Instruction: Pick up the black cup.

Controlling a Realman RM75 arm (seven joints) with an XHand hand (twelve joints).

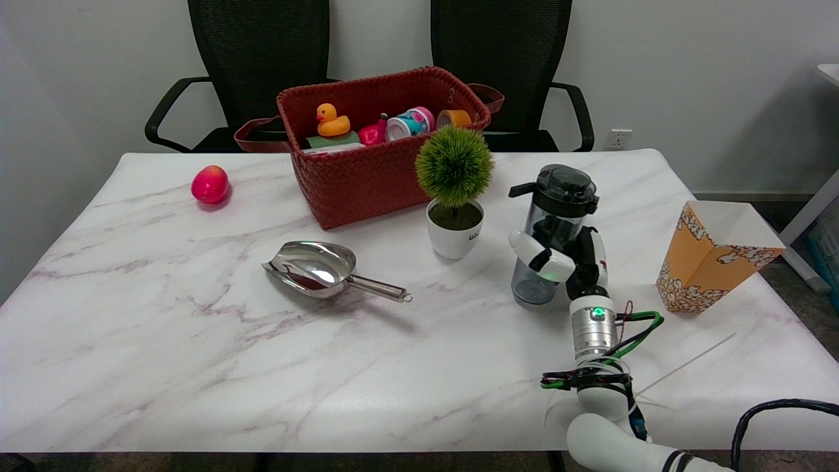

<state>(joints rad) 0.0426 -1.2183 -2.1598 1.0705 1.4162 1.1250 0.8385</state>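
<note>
The black cup (554, 226), a smoky see-through tumbler with a black lid and a side spout, is standing upright on the right half of the marble tabletop (196, 367), just right of a small potted plant (453, 196). The robot hand (565, 259) is wrapping around the cup's lower body: a white finger (541, 255) is crossing its front while the black palm is pressing against its right side, so the hand is gripping the cup. Whether the cup's base is touching the tabletop cannot be told. The white arm is reaching in from the lower right, its silver wrist with a green light pointing up toward the cup and cables looping beside it. One metal scoop (324, 269) is lying left of the plant with its handle pointing right. One red woven basket (367, 170) is sitting behind, holding one yellow rubber duck (331, 120) among other small items. One red apple (210, 184) is resting far left. One orange popcorn box (711, 259) is sitting at the right edge. Two black chairs (262, 52) are standing behind the table.
</note>
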